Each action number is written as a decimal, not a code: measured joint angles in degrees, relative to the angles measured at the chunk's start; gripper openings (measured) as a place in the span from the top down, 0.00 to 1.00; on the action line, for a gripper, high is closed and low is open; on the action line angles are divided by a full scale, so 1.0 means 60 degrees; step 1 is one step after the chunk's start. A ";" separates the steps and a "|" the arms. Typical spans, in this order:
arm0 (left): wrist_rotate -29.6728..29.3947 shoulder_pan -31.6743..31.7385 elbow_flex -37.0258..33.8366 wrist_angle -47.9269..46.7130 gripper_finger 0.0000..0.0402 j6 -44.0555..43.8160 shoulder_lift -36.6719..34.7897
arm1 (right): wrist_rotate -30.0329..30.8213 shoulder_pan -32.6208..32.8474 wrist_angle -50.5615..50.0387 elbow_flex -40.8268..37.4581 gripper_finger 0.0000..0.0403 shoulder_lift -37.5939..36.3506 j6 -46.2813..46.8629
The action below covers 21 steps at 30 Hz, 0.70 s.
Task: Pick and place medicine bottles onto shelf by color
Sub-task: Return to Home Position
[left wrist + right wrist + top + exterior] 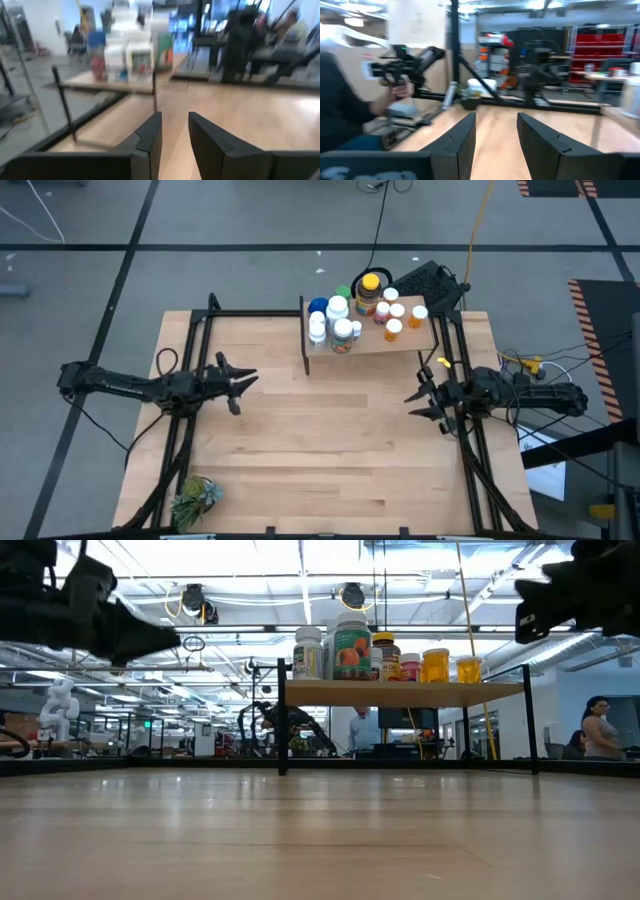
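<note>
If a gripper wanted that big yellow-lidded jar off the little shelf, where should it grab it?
Probably around the yellow lid, from straight above. The yellow-lidded jar stands upright at the back of the shelf, packed among smaller bottles, so its sides are crowded. Its lid is clear from above in the high view.

high: top-down | low: table-level | wrists: fwd, near | shared: shelf (365,340)
</note>
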 joint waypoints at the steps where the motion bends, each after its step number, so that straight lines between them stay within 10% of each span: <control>1: -0.0042 0.0005 -0.0003 -0.0203 0.76 -0.0003 0.0026 | 0.0184 0.0000 -0.0039 0.0000 0.66 0.0014 -0.0118; 21: -0.0070 0.0001 -0.0002 -0.0543 0.76 -0.0065 0.0033 | 0.0379 0.0000 0.0088 -0.0004 0.66 0.0047 -0.0056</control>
